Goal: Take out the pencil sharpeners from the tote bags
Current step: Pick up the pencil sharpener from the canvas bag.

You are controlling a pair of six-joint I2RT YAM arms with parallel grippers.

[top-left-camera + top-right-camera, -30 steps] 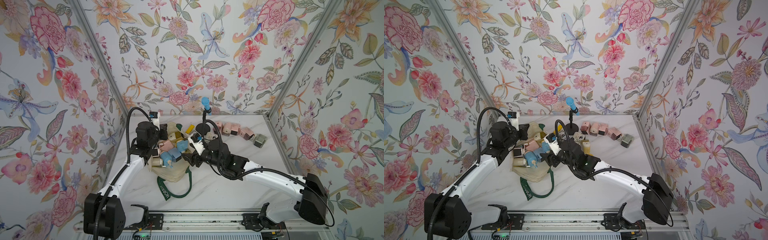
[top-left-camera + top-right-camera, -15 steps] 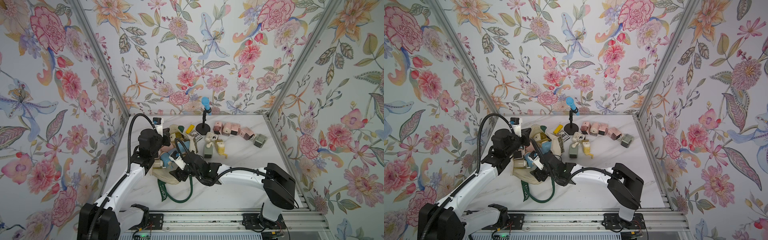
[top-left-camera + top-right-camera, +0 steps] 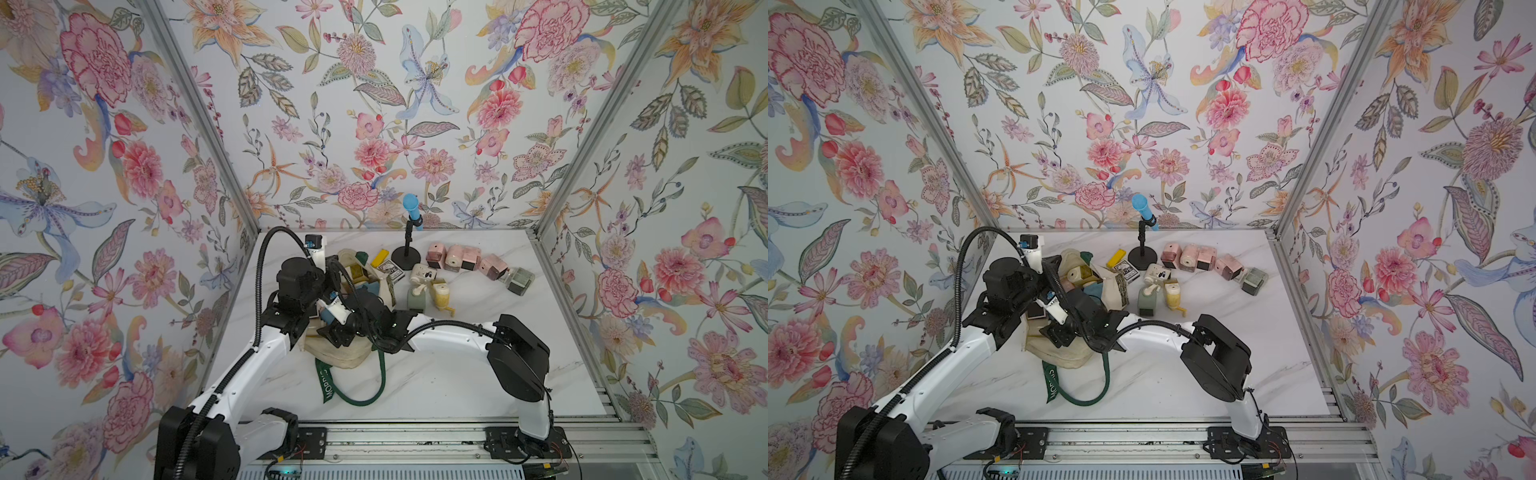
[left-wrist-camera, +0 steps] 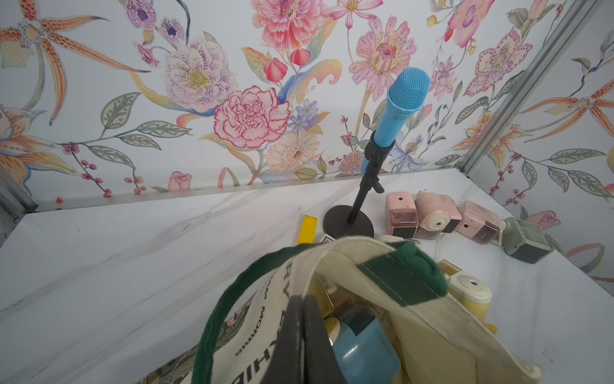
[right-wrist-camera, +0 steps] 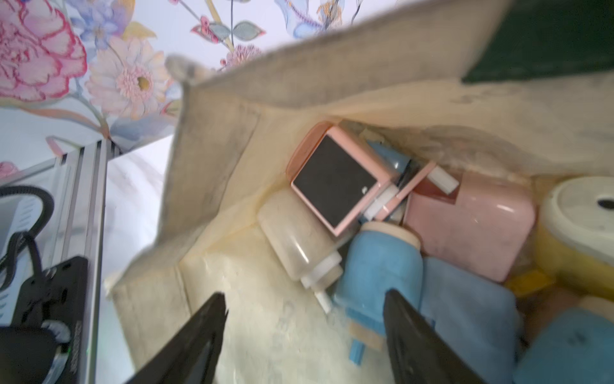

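The cream tote bag [image 3: 345,357] with dark green handles lies open in both top views, tote bag [image 3: 1059,353]. My left gripper [image 4: 304,319] is shut on its rim and holds the mouth up. Inside lie several pencil sharpeners: a pink one [image 5: 339,183], a cream one [image 5: 299,239], a blue one [image 5: 382,262] and a yellow one [image 5: 578,232]. My right gripper [image 5: 305,299] is open inside the mouth over bare canvas, with the blue sharpener beside one finger. Out on the table stand pink sharpeners [image 3: 455,257], a sage one [image 3: 519,281] and a yellow one [image 3: 441,296].
A blue microphone on a black stand [image 3: 409,249] stands behind the bag. A flat yellow bar [image 3: 379,257] and a small dark printed box [image 3: 395,272] lie next to it. A green handle loop [image 3: 357,395] trails toward the front rail. Walls close in on three sides.
My right arm has folded in toward the bag, and its open gripper has moved left into the bag's mouth. The left gripper has kept its hold on the rim.
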